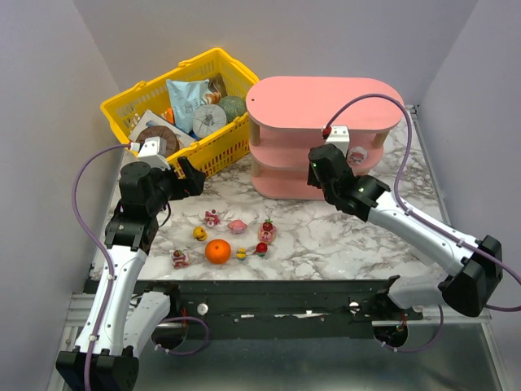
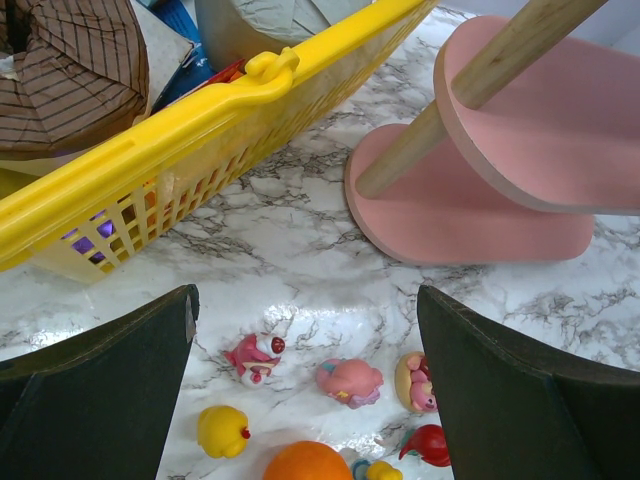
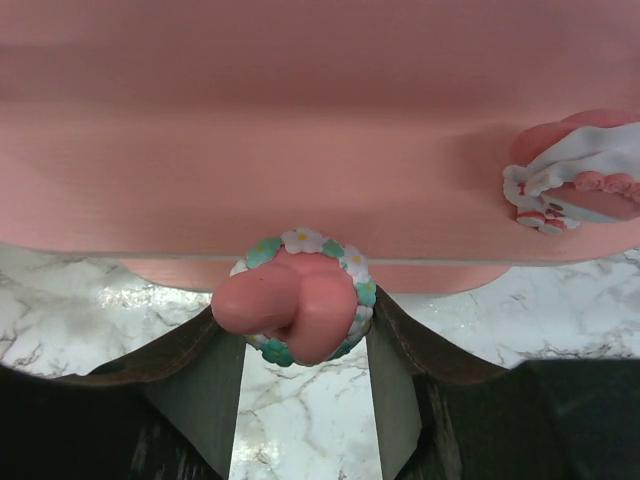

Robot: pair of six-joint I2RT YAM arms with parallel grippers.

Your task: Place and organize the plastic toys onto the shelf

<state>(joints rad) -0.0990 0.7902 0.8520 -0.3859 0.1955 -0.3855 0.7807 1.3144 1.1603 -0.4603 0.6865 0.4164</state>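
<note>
Right fingers (image 3: 205, 390) are gripping a pink, flower-wreathed plastic figurine (image 3: 295, 300) at the edge of the pink oval shelf (image 3: 300, 150); it wants easing inward, level, before letting go. Left fingers (image 2: 100, 400) are hanging spread.

This is a robot test cell in a lab, not a home. Plain pale-grey panels (image 1: 49, 98) wall in a marble-patterned counter (image 1: 342, 236) on its left, far and right edges. The left arm (image 1: 114, 285) and right arm (image 1: 415, 228) are bolted to a black metal rail (image 1: 269, 297) along the near edge, with purple cables (image 1: 81, 183) looping off them. A yellow basket (image 1: 151, 94) of goods, a pink shelf (image 1: 317, 102) and plastic toys (image 1: 236, 226) stand on it.
</note>
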